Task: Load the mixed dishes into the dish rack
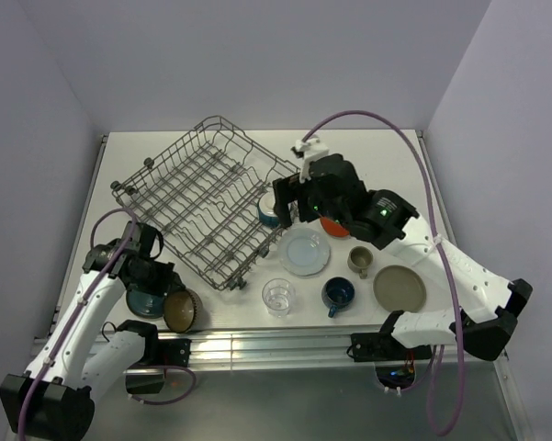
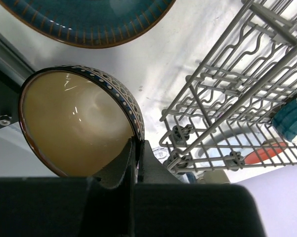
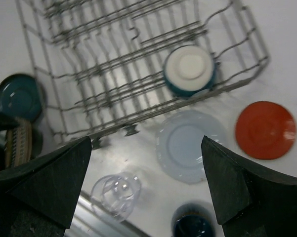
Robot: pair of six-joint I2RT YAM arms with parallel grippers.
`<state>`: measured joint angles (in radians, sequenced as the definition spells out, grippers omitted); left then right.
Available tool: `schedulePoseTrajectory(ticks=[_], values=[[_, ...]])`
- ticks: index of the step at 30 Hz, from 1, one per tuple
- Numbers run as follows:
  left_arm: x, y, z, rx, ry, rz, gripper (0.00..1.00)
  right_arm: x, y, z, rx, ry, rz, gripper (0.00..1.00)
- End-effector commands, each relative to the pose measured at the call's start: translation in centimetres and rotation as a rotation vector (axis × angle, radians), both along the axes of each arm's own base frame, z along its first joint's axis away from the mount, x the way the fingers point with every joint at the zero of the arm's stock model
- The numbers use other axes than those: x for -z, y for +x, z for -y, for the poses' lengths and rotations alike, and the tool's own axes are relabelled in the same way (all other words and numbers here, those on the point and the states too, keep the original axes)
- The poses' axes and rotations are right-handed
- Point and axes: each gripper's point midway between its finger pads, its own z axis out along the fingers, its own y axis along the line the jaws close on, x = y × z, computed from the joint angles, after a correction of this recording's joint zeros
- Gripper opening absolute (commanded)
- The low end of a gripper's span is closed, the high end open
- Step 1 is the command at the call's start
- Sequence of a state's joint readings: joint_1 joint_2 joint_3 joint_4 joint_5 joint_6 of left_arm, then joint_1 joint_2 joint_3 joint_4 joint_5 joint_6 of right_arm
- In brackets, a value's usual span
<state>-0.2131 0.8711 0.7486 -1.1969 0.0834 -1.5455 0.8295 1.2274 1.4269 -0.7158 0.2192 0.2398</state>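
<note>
Two arms at work, one dish in hand.

- Left gripper (image 2: 136, 148): clenched on the rim of a gold-brown bowl (image 2: 74, 123), one finger inside, one on the patterned outer wall. The bowl is tilted on its side at the near-left of the table (image 1: 386, 156), near the dish rack (image 1: 207, 197) but outside it. Cannot tell whether it touches the tabletop.
- Teal plate (image 1: 147, 299): flat on the table, just beside the bowl.
- Right gripper (image 3: 146, 140): released, jaws spread wide and grasping nothing, hovering above the rack's right corner.
- In the rack: one teal-and-white cup (image 3: 190, 69), upside down at that corner.
- On the table right of the rack: pale blue plate (image 3: 190, 145), red-orange plate (image 3: 266, 129), clear glass (image 1: 278, 296), blue cup (image 1: 338, 293), small beige cup (image 1: 359, 261), beige plate (image 1: 399, 288).
</note>
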Motion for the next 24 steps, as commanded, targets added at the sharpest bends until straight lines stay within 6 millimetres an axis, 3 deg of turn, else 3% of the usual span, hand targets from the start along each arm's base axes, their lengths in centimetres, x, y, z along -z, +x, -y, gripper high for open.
schedulePoseTrajectory(ticks=[1, 4, 9, 15, 20, 24], values=[[-1.5, -0.7, 0.2, 0.036, -0.013, 0.027, 0.00, 0.0, -3.8, -3.9, -0.174, 0.083, -0.083, 0.99], [-2.2, -1.3, 0.1, 0.050, -0.014, 0.036, 0.00, 0.7, -6.2, -6.1, -0.263, 0.132, -0.139, 0.99], [-4.7, -2.1, 0.2, 0.059, -0.033, 0.064, 0.00, 1.3, -8.0, -8.2, -0.338, 0.161, -0.192, 1.00], [-9.8, -0.8, 1.6, 0.059, -0.130, 0.194, 0.00, 0.4, -9.0, -9.5, -0.374, 0.206, -0.209, 1.00], [-14.8, 1.4, 2.4, 0.057, -0.177, 0.315, 0.00, -0.4, -9.7, -11.0, -0.438, 0.252, -0.224, 1.00], [-18.2, 3.0, 3.4, 0.050, -0.247, 0.401, 0.00, -2.5, -10.5, -12.7, -0.523, 0.326, -0.218, 1.00]])
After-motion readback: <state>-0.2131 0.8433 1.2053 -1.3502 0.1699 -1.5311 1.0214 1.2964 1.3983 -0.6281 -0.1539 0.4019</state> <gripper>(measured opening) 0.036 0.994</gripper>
